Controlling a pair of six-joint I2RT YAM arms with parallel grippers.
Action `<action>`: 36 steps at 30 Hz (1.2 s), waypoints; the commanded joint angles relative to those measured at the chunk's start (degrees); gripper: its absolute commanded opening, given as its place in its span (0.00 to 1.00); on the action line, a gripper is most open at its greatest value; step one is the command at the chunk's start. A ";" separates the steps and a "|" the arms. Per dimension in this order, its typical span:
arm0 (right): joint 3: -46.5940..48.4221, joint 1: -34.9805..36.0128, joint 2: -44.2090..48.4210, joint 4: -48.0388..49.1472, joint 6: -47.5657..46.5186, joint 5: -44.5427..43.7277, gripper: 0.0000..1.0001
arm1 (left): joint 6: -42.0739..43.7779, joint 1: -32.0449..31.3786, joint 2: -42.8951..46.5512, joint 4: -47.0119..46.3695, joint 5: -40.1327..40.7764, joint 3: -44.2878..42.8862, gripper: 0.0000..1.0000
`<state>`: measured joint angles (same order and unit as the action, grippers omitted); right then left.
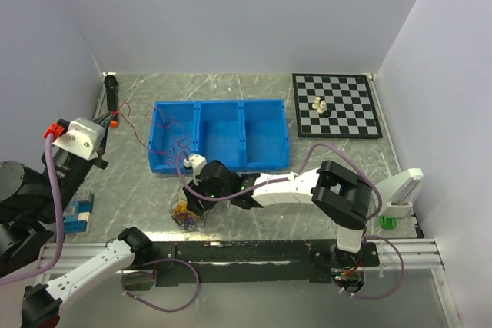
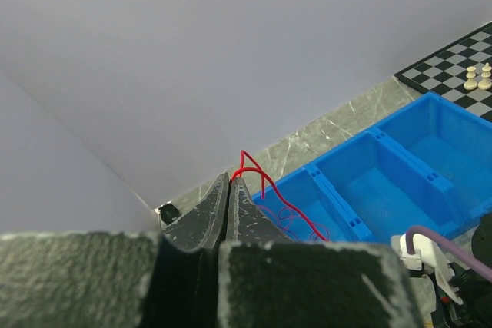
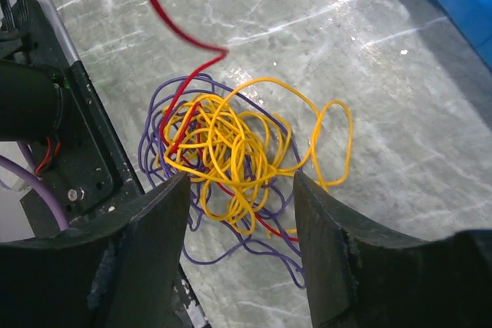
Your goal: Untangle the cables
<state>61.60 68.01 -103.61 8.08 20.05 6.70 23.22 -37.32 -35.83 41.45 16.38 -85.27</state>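
- At the table's near edge the cables (image 3: 223, 144) lie in a yellow, purple and red knot, the right gripper (image 3: 240, 182) spread wide just above.
- Closing here would likely catch several loops together and tighten the knot.
- Farther left, the left gripper (image 2: 230, 182) is pressed together on a red strand (image 2: 269, 190); a hard pull could drag the whole knot.
- The left wrist and top views show that pinch; the top view shows the strand reaching the blue tray (image 1: 223, 102).
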 commanded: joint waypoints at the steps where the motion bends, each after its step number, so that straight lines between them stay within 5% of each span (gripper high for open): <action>1: 2.82 0.55 -3.17 3.08 0.60 2.70 0.60 | 0.24 0.14 -0.38 -1.28 0.49 -0.51 0.01; 5: 1.86 0.63 -4.05 5.10 3.41 4.72 0.46 | 0.60 0.14 -0.29 -1.81 0.85 -0.42 0.01; 12: -4.90 0.81 2.25 5.29 7.01 2.63 0.00 | 0.94 0.14 -0.90 -4.88 1.54 -0.42 0.01; 16: -12.01 1.60 9.46 1.95 10.35 -2.64 0.00 | 3.66 0.14 -1.87 -10.58 4.61 -0.60 0.01; 23: -21.43 8.53 20.02 -13.85 21.93 -18.89 0.00 | 16.40 0.14 -5.99 -33.60 17.27 -2.52 0.01; 36: -28.90 12.68 26.18 -26.61 39.26 -28.40 0.00 | 30.02 0.14 -18.03 -59.90 13.94 -18.51 0.01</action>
<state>35.18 80.12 -78.91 -10.26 53.49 -17.76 46.59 -37.32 -51.44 -3.81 30.87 -98.56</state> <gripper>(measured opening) 0.020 0.015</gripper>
